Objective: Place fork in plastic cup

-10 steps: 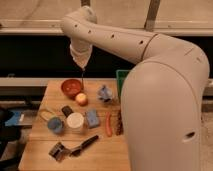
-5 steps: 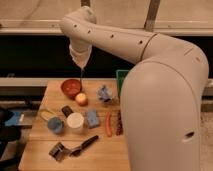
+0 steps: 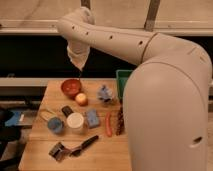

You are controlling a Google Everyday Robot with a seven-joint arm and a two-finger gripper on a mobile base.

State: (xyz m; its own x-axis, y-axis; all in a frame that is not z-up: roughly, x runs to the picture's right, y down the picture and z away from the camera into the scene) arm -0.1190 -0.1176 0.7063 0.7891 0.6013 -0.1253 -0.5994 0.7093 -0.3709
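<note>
Camera view, looking down on a wooden table (image 3: 37,150) from the front.

- The arm (image 3: 125,42) sweeps in from the right. The gripper (image 3: 80,73) hangs high over the far edge of the table, above the red bowl (image 3: 71,87) and pointing down.
- Cannot tell how far the gripper is open. A thin dark thing shows hanging from it, so I judge it to be holding the fork.
- A thin pale streak lies flat near the left edge, just up and left of the blue plastic cup (image 3: 55,125). It is faint, and I cannot tell what it is.
- The plastic cup stands upright with its mouth open. The wider white cup (image 3: 75,121) is just beside it on the right, possibly touching.
- Also on the table:
  - a yellow-red fruit (image 3: 81,99)
  - a blue sponge (image 3: 92,118)
  - a carrot (image 3: 108,125)
  - a black-handled utensil (image 3: 82,146) at the front

Step in hand, as I judge it, is carrying the fork to the plastic cup. The pick is already done.

Doing it well:
- Bring the gripper forward and left, staying high enough to clear the bowl and both cups before it descends.
- Keep hold of the fork so it doesn't swing.
- The fork lies flat on the wood, so the grasp has to go right down to the surface. A shallow grasp would probably slip off.
- Keep the fork upright and lower one end into the blue cup. Its mouth is narrow, and the white cup next to it is the easy mistake.
- Release low, because the cup looks light and could topple.
</note>
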